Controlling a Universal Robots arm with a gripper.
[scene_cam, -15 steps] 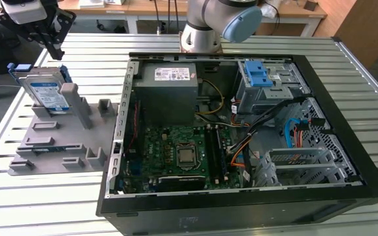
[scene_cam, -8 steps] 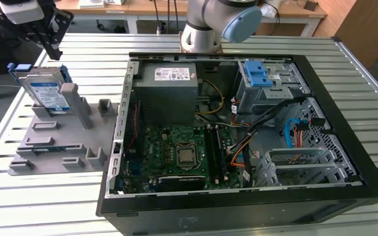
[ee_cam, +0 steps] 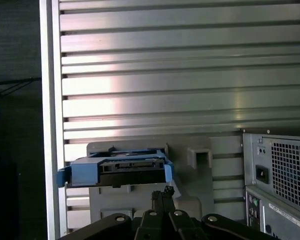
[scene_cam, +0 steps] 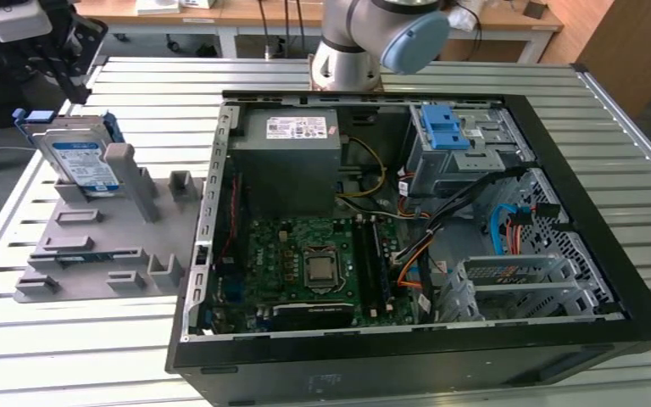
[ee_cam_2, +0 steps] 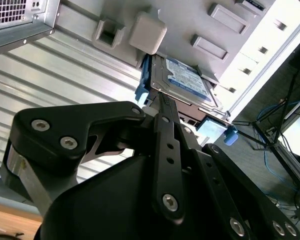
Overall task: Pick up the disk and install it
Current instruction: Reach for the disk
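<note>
The disk [scene_cam: 82,161], silver-grey with a white-and-blue label and a blue bracket, stands on edge in a slot at the far end of the grey holder [scene_cam: 99,246], at the exterior view's left. In both wrist views the disk [ee_cam_2: 187,80] [ee_cam: 120,167] sits just beyond my fingertips. My gripper [ee_cam: 162,191] [ee_cam_2: 159,100] is shut with nothing in it. It hangs close to the disk's edge, with a small gap between them.
An open black computer case [scene_cam: 597,331] lies at the centre and the exterior view's right, with a grey power-supply box [scene_cam: 292,161], a motherboard [scene_cam: 314,267], cables, and a metal cage topped by light-blue tabs [scene_cam: 450,127]. A slatted metal table [scene_cam: 99,356] carries everything. The case's rear [ee_cam: 277,170] stands near the holder.
</note>
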